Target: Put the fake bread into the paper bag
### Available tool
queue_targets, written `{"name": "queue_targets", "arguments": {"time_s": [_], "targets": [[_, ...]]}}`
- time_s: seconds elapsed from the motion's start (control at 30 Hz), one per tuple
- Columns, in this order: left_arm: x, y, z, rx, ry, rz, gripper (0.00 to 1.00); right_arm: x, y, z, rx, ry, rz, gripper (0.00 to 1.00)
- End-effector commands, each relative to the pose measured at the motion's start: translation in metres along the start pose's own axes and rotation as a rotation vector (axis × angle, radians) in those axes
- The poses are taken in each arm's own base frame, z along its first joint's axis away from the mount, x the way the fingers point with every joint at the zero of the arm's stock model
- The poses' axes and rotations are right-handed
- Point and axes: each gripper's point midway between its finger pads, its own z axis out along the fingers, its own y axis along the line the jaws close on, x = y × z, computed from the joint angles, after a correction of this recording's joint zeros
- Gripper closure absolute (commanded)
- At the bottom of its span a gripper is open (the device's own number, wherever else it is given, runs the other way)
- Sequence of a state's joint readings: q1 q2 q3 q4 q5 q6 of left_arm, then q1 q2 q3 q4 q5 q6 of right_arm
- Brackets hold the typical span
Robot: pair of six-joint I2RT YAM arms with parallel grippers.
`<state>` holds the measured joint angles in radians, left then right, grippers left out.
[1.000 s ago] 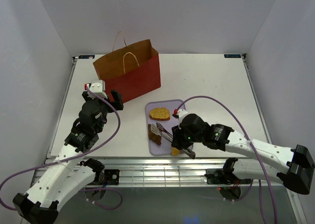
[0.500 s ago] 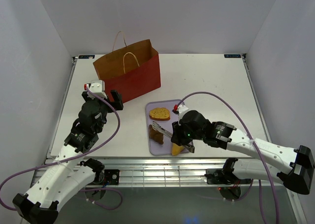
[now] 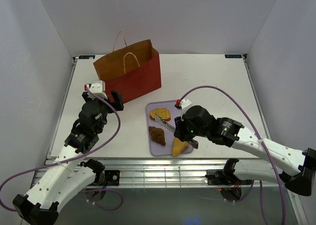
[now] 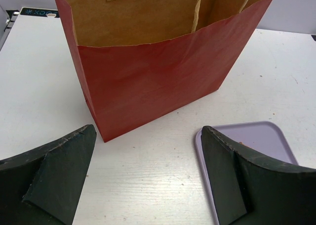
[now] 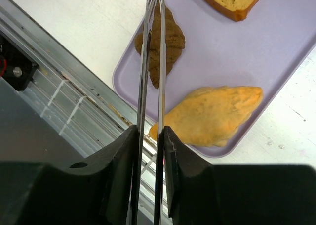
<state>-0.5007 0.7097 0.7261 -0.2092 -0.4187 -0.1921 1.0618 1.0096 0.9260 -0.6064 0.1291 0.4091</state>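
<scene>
Three fake bread pieces lie on the lavender tray [image 3: 153,149]: a toast slice [image 3: 160,114], a dark brown croissant [image 3: 157,135] and a yellow-orange wedge [image 3: 178,147]. They also show in the right wrist view: the toast slice [image 5: 229,0], the croissant [image 5: 170,44], the wedge [image 5: 212,115]. My right gripper [image 3: 191,137] is shut on metal tongs [image 5: 150,76], held above the tray; their tips are together with nothing between them. The red paper bag [image 3: 129,70] stands upright at the back left. My left gripper [image 4: 148,178] is open and empty, in front of the paper bag [image 4: 158,81].
The metal rail of the table's near edge [image 5: 59,94] runs just beside the tray [image 5: 291,62]. The tray's corner [image 4: 256,136] lies by my left gripper's right finger. Purple cables loop over both arms.
My right gripper has lifted the tongs off the tray and swung them toward the toast slice. The wedge and the croissant now lie uncovered. The left arm has not moved.
</scene>
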Motion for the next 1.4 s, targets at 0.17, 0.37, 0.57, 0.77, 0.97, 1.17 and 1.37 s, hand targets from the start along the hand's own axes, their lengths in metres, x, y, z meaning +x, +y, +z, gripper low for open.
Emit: {"name": "queue_targets", "arguments": {"time_s": [0.17, 0.37, 0.57, 0.77, 0.97, 1.17, 1.37], "targets": [[-0.002, 0.000, -0.002, 0.000, -0.010, -0.003, 0.02, 0.000, -0.003, -0.013, 0.005, 0.005, -0.063, 0.61], [-0.003, 0.001, -0.002, -0.003, -0.013, -0.003, 0.02, 0.011, -0.005, -0.021, -0.005, 0.045, -0.092, 0.57], [0.000, 0.002, -0.001, -0.009, -0.006, 0.002, 0.02, 0.031, -0.004, -0.025, -0.042, 0.110, -0.104, 0.53], [-0.001, 0.001, -0.001, -0.006, -0.007, 0.002, 0.02, 0.048, 0.000, -0.026, -0.080, 0.153, -0.113, 0.49], [-0.001, 0.001, -0.001, -0.007, -0.007, 0.003, 0.02, 0.069, 0.003, -0.023, -0.084, 0.232, -0.155, 0.47], [0.000, 0.001, -0.001, -0.005, -0.004, 0.004, 0.02, 0.073, -0.001, -0.021, -0.040, 0.242, -0.165, 0.46], [-0.001, 0.000, -0.001, 0.001, -0.007, 0.002, 0.02, 0.079, -0.002, -0.013, -0.032, 0.261, -0.170, 0.46]]}}
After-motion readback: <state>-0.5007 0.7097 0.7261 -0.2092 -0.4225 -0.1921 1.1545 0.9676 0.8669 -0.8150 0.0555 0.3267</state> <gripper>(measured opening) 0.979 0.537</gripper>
